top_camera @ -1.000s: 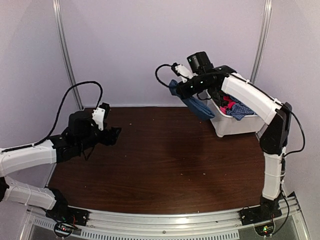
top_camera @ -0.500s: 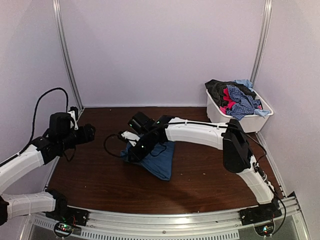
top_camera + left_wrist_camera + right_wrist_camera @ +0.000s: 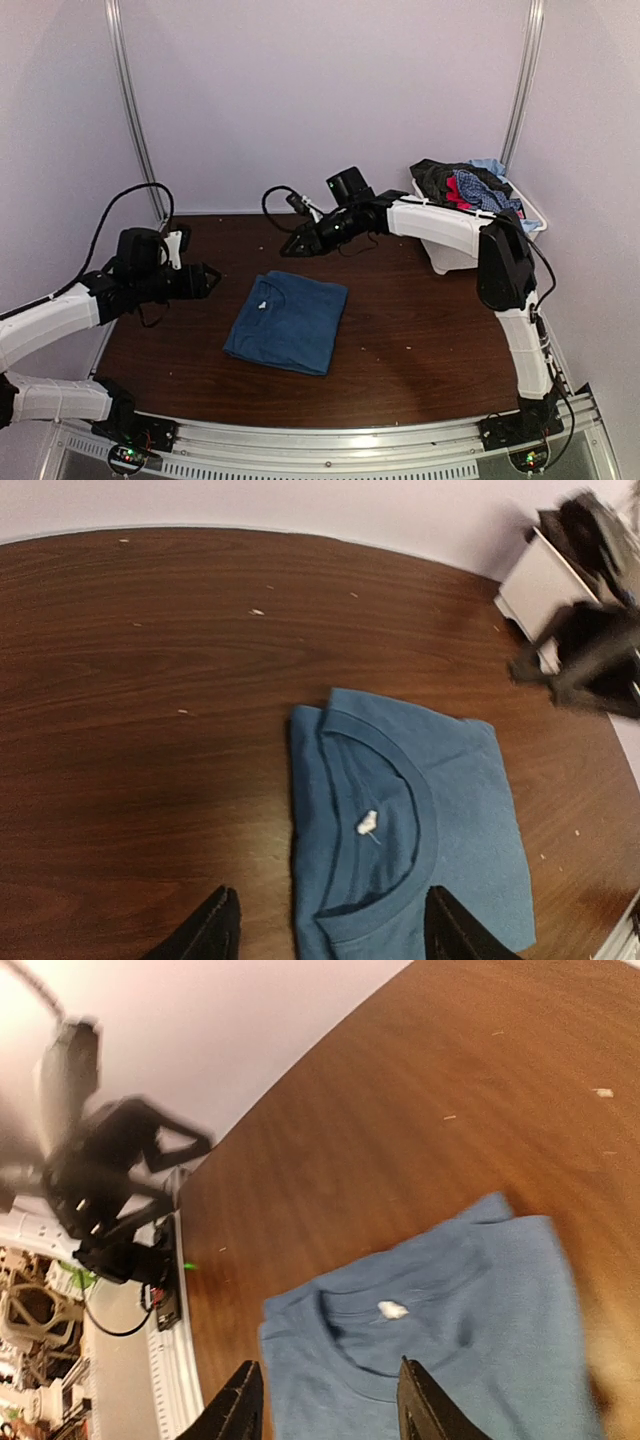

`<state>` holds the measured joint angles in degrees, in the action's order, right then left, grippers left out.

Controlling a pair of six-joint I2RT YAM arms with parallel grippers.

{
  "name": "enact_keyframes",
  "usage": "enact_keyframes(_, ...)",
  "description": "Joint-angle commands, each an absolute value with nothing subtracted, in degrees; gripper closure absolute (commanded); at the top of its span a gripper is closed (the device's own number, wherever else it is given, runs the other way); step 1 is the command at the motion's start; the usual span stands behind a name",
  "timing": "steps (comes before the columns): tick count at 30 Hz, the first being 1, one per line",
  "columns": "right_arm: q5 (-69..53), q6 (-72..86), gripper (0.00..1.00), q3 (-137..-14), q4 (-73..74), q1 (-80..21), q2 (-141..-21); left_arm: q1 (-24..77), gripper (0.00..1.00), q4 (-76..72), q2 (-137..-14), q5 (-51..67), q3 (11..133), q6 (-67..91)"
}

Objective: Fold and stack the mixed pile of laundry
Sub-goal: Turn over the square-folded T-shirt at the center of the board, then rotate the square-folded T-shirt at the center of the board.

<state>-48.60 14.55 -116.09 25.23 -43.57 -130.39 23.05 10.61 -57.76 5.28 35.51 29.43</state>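
A dark-blue T-shirt (image 3: pixel 288 322) lies folded flat on the brown table, collar toward the left; nothing grips it. In the left wrist view the T-shirt (image 3: pixel 420 820) shows its collar and a small white tag. My left gripper (image 3: pixel 205 280) hovers left of it, open (image 3: pixel 333 925), jaws empty. My right gripper (image 3: pixel 295 245) hangs above the table behind the shirt, also open (image 3: pixel 328 1400), looking down on the T-shirt (image 3: pixel 450 1330). The rest of the mixed laundry pile (image 3: pixel 465 185), black, red and checked blue, fills the bin.
The white plastic bin (image 3: pixel 452 255) stands at the back right corner, seen too as a blurred bin (image 3: pixel 535 580). The right arm (image 3: pixel 440 220) stretches across in front of it. Pale walls and metal posts (image 3: pixel 130 110) enclose the table.
My right gripper opened and let go of the blue T-shirt, which now lies flat. That arm rose and pulled back toward the rear. The left gripper shifted right toward the shirt.
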Motion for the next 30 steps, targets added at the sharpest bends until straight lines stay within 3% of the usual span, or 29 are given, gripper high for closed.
enact_keyframes(1, -45.61, 12.51, 0.57, -114.05, 26.31, -39.48, -133.56, 31.76, 0.37, 5.58, -62.63, 12.90, 34.89, 27.72)
enact_keyframes(7, -45.61, 12.21, 0.63, -106.70, 23.46, -39.10, -136.01, 38.73, 0.44, -3.42, -73.54, 16.79, 31.32, 31.55)
enact_keyframes(18, -42.15, 15.87, 0.68, -72.33, 11.68, -39.93, -121.22, 33.81, 0.55, -2.91, -90.20, 8.50, 34.29, 35.57)
enact_keyframes(25, -49.53, 25.24, 0.63, -56.85, -0.62, -49.86, -110.05, 30.42, 0.50, -1.75, -97.89, 7.56, 49.49, 29.48)
enact_keyframes(30, -46.73, 24.80, 0.60, -57.26, 1.18, -46.24, -102.99, 29.77, 0.46, -4.01, -91.85, 13.10, 48.57, 27.72)
